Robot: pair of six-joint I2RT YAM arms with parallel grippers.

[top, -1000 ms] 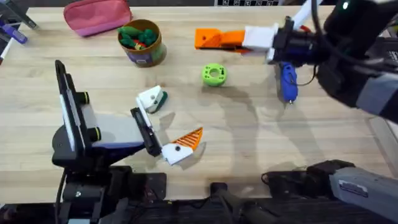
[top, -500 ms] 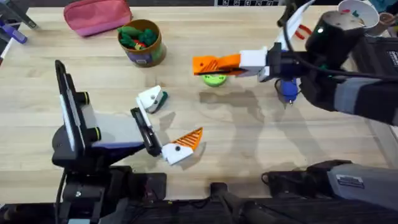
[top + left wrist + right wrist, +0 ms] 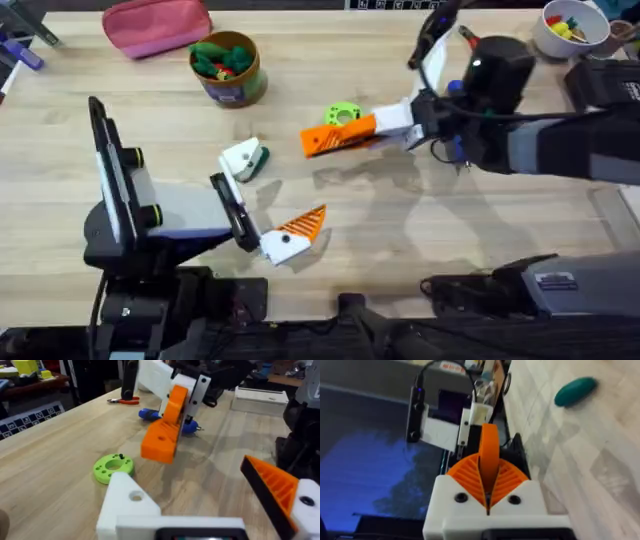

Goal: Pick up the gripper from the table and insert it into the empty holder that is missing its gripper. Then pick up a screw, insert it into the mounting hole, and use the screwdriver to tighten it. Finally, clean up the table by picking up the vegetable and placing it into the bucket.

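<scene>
- Pale wood surface (image 3: 400, 230), cluttered lab room behind it.
- Orange gripper (image 3: 325, 141) is up in the air over mid-surface, pinched tight in the right hand (image 3: 388, 122), near the green ring (image 3: 344, 113).
- Left hand (image 3: 262, 200) is spread wide with nothing in it, and its bare white holder (image 3: 243, 158) is the target.
- I'd square the gripper to that flat face, then slide it in slow.
- Bucket (image 3: 228, 75) label: can't read it.
</scene>
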